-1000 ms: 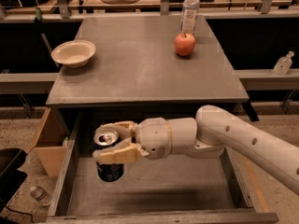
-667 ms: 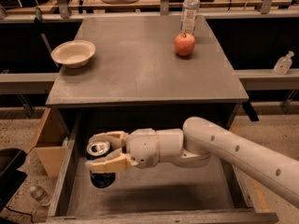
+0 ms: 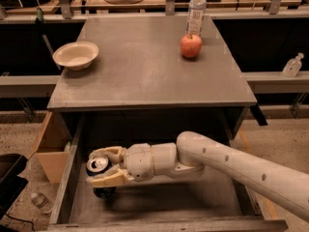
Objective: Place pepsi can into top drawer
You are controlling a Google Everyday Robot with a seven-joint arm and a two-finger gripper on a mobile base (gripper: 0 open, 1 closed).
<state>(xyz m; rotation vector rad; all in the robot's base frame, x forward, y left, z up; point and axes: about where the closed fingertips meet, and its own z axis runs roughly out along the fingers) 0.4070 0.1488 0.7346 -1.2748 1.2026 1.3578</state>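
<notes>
The top drawer [image 3: 159,204] is pulled open below the grey tabletop, showing its worn flat bottom and low sides. The pepsi can [image 3: 98,165], dark navy with a silver top and pull tab, stands upright at the drawer's left side, its base down at the drawer floor [image 3: 104,192]. My gripper [image 3: 102,166] reaches in from the right on a white arm, and its cream fingers [image 3: 110,179] are closed around the can, one behind and one in front.
On the tabletop [image 3: 145,71] stand a cream bowl [image 3: 76,55] at the left, a red apple [image 3: 191,46] and a clear water bottle [image 3: 196,9] at the back right. A cardboard box [image 3: 50,153] sits left of the drawer. A small bottle [image 3: 292,65] stands on the right ledge.
My gripper has carried the can to the left and lower inside the drawer, toward the left wall. The tabletop objects have not moved.
</notes>
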